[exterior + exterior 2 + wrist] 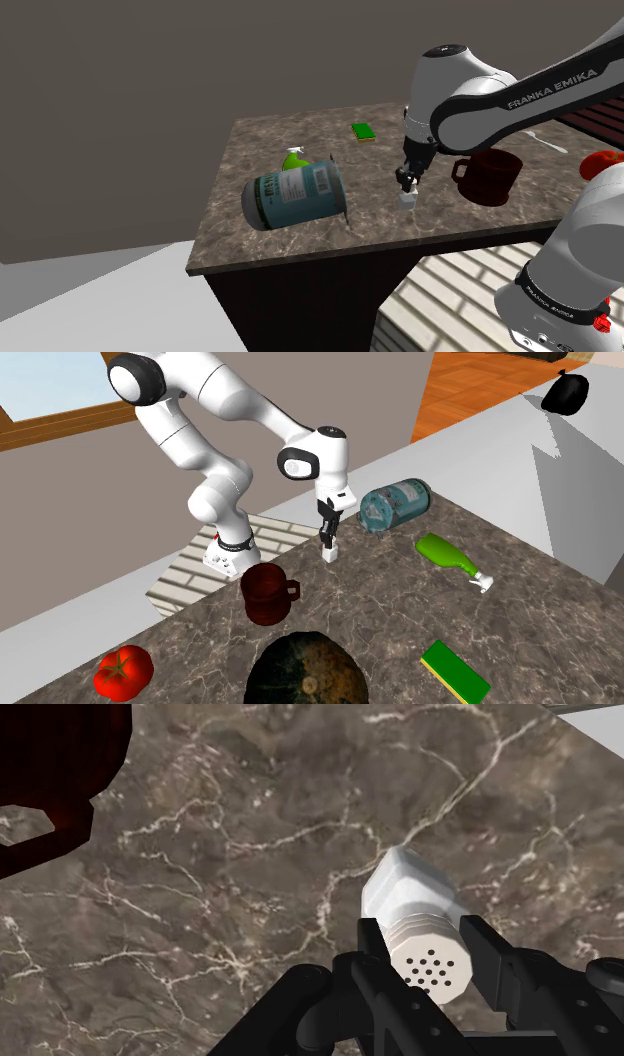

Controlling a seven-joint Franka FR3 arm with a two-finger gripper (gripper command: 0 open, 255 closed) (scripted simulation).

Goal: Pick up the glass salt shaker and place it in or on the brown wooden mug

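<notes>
Hand: pointing down over the worktop, it is clasping the top of the salt shaker; from the wrist view, the hand is closing narrowly, with one of its black fingers pressing against each side of the perforated cap.
Salt shaker: drawn white, it is sitting upright between the fingers at the worktop's surface; whether its base is touching the stone or hanging just above it I cannot tell. In the second exterior view the salt shaker is showing below the hand.
Mug: dark reddish brown, it is standing upright near the salt shaker, towards the shoulder view's right, with its handle facing the shaker. In the wrist view, the mug is lying well apart from the salt shaker.
Worktop: brown marbled stone with pale veins is carrying everything.
Arm: white, it is reaching in from the shoulder view's right.
Canister: teal and labelled, it is lying on its side, towards the shoulder view's left of the shaker.
Spray bottle: green, it is lying flat near the canister.
Sponge: green, it is lying apart from the rest, beyond the hand.
Tomato: red, it is sitting beyond the mug, away from the shaker.
</notes>
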